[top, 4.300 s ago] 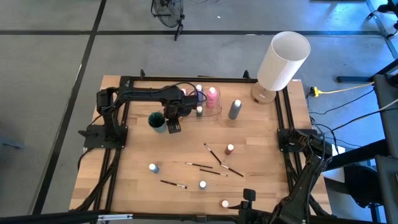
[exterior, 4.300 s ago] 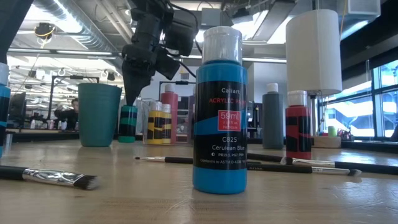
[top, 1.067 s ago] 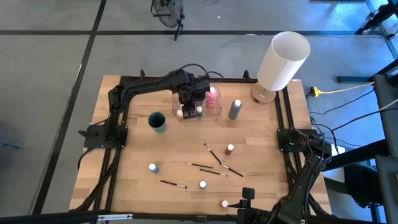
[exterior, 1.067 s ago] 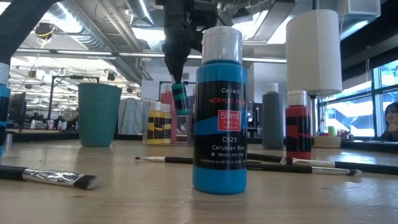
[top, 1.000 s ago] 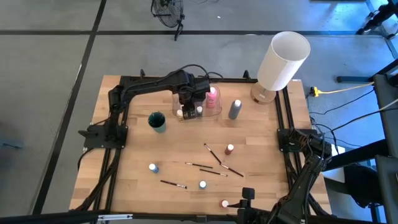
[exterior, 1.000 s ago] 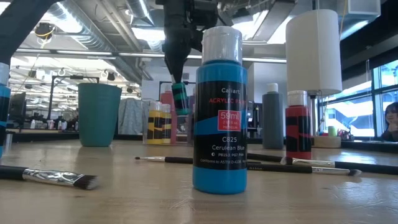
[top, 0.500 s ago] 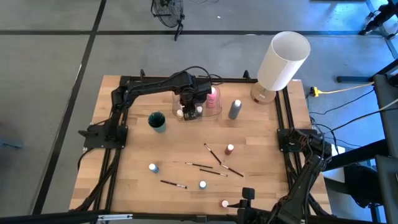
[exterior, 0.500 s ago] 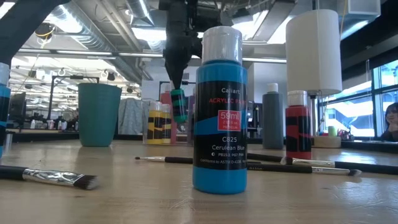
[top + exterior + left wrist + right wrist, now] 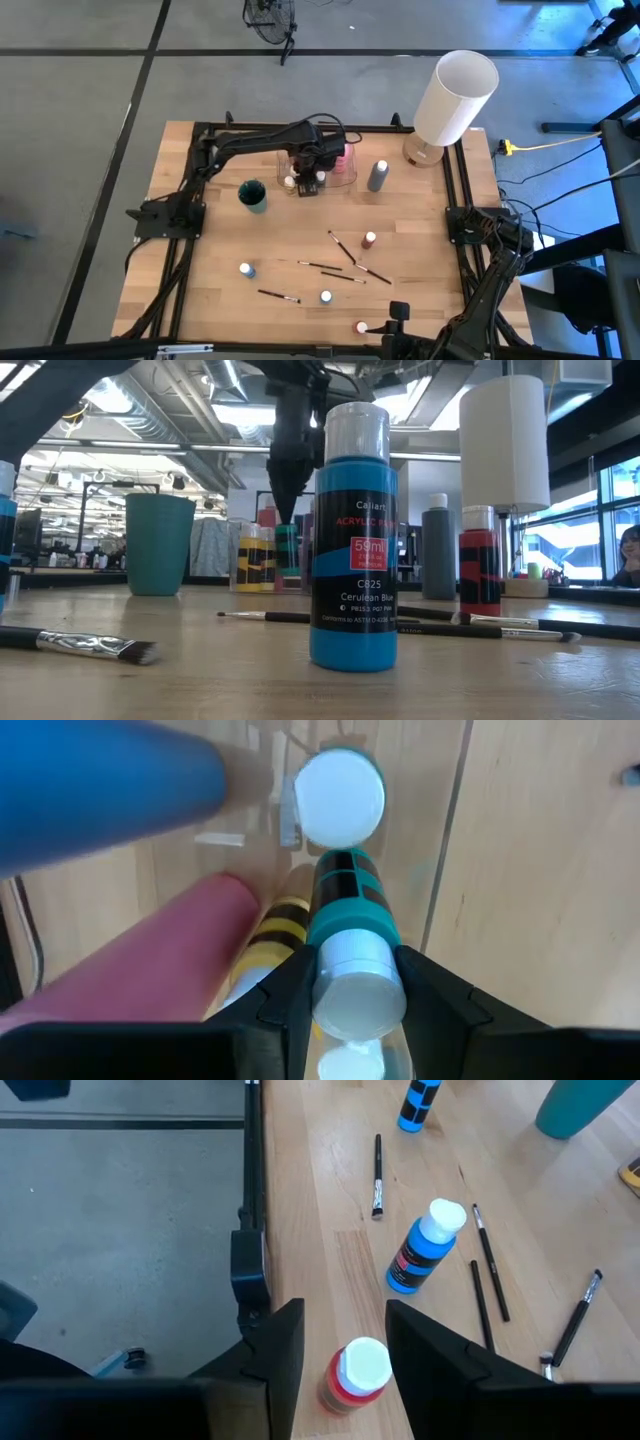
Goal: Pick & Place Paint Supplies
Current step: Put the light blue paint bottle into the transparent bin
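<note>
Left hand [image 9: 352,982] clamped on green bottle [image 9: 345,910] inside clear tray [image 9: 345,178]. Right hand [image 9: 345,1342] parted, empty, above red bottle [image 9: 358,1375].

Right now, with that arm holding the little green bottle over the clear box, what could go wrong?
The left gripper grips the green bottle by its white cap, lowering it into the clear tray, which is crowded. It could bump the yellow bottle or the white-capped one beside it and tip them. Held only by the cap, it might also slip or land crooked.
</note>
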You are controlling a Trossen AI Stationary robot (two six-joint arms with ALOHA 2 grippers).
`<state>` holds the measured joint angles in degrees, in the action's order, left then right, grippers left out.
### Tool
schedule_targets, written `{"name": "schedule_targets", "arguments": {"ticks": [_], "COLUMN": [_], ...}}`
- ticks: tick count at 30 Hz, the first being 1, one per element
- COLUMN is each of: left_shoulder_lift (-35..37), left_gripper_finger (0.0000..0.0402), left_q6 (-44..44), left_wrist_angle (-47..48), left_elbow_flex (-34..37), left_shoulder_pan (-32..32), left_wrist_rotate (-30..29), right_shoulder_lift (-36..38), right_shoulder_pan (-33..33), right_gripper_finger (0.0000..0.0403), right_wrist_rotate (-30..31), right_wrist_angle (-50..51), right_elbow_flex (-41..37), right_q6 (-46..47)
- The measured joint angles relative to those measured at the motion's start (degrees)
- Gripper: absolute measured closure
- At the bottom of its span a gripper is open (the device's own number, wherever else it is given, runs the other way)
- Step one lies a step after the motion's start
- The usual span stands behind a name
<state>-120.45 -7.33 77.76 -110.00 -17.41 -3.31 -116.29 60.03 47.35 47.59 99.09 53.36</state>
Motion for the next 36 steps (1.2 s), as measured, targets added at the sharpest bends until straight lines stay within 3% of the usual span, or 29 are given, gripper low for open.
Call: {"name": "schedule_targets", "arguments": {"ticks": [27,36], "left_shoulder_lift": [-2.97,-2.97], "left_gripper_finger": [0.0286,0.0286], "left_q6": [-2.91,-4.6], "left_wrist_angle": [-0.29,0.91], "left_elbow_flex": [-0.09,-0.15], "left_shoulder_pan": [-0.5,-0.57], "left_wrist_rotate": [-0.52,1.68], "right_shoulder_lift": [0.0,0.0], "right_shoulder_pan": [0.0,0.0], "right_gripper_finger": [0.0259,0.0259], "right_wrist_rotate": [-0.02,-0.02], "right_wrist_angle": [-0.04,-0.02], "right_elbow_flex": [0.0,0.0], "right_q6": [0.2,0.2]}}
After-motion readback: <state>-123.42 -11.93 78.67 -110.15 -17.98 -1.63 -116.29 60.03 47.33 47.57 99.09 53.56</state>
